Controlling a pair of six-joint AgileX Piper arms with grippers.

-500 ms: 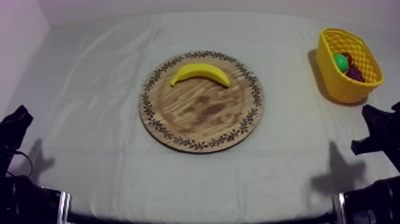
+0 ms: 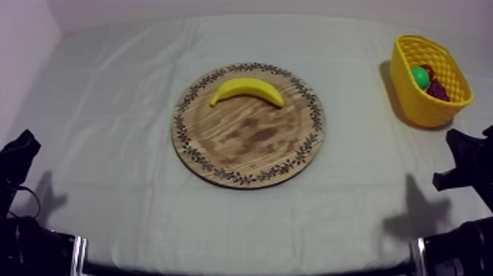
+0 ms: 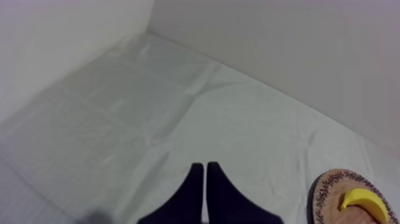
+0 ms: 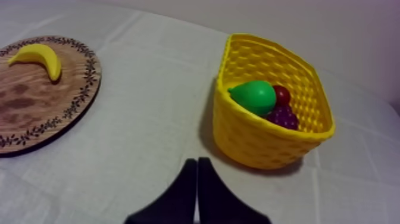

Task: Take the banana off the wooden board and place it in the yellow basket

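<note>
Claws first: right claw (image 4: 197, 165) is pinched together on nothing, parked in midair by the yellow woven-plastic basket (image 4: 256, 143). Same for the left claw (image 3: 205, 170) at its side of the table (image 2: 110, 147). Nothing's moved lately, so the pickup hasn't begun. That curved yellow toy banana (image 2: 247, 90) lies on the round patterned wooden board (image 2: 249, 143), well apart from both.

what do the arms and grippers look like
Mostly black with silvery bands on the arms, no markings visible. The left gripper and right gripper each have two smooth fingers, broad at the base and tapering to narrow rounded tips. From above, the left arm and right arm read as blocky, angular shapes.
</note>
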